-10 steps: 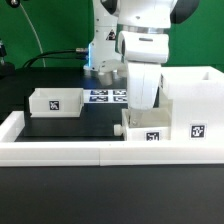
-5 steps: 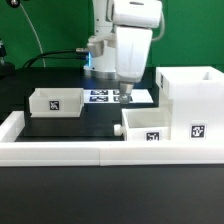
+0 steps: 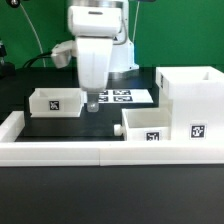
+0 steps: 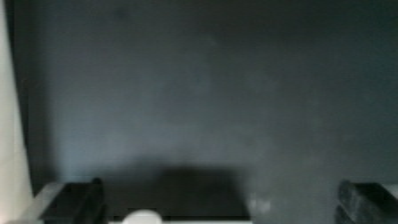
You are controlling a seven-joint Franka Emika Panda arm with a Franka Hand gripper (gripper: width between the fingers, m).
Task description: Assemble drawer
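Black tabletop (image 3: 60, 125), fingers (image 4: 75, 203) moved over beside loose tray (image 3: 55, 101)

Open mat (image 3: 95, 128) under and in front of my gripper (image 3: 93, 104); that's my widest lane, running btwn the two trays down to the border wall (image 3: 100, 150); first tray (image 3: 55, 101) sits just beside me on the exterior view's left, tight on that side; second tray (image 3: 148, 123) and tall case (image 3: 190, 100) block the exterior view's right; marker board (image 3: 122, 97) lies flat, no barrier; wrist view: white knob at the bottom btwn my spread fingers (image 4: 75, 198).
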